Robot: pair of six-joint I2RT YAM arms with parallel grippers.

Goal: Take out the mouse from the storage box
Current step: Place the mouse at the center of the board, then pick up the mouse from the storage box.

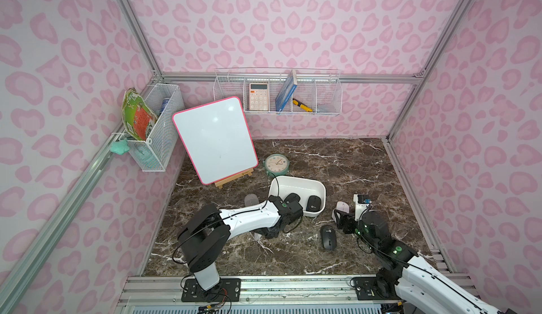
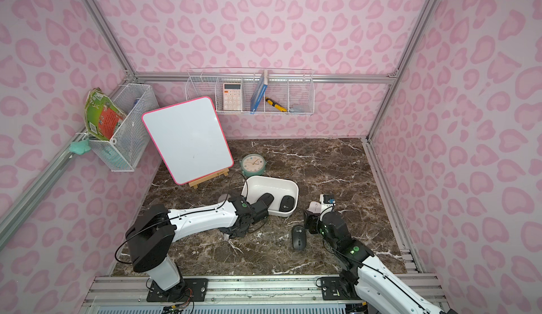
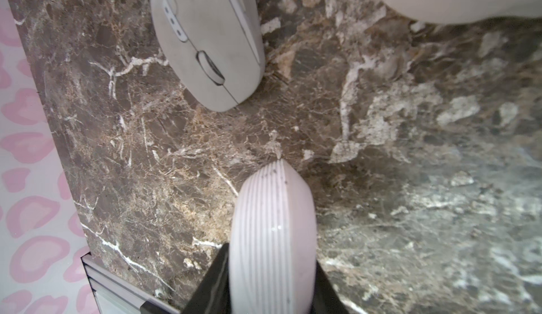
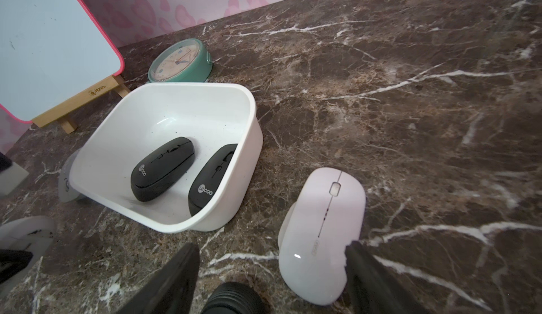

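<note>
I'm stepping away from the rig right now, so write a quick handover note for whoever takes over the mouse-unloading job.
Left gripper: shut, holding a white mouse, near the storage box.
Right gripper: open, holding nothing; the pale pink mouse lies on the table by one finger.
In the box: a black mouse mid-box and a second black mouse by its wall.
Done: pink mouse, a third black mouse and a grey mouse are out on the table.
Left: take out both boxed mice.
</note>
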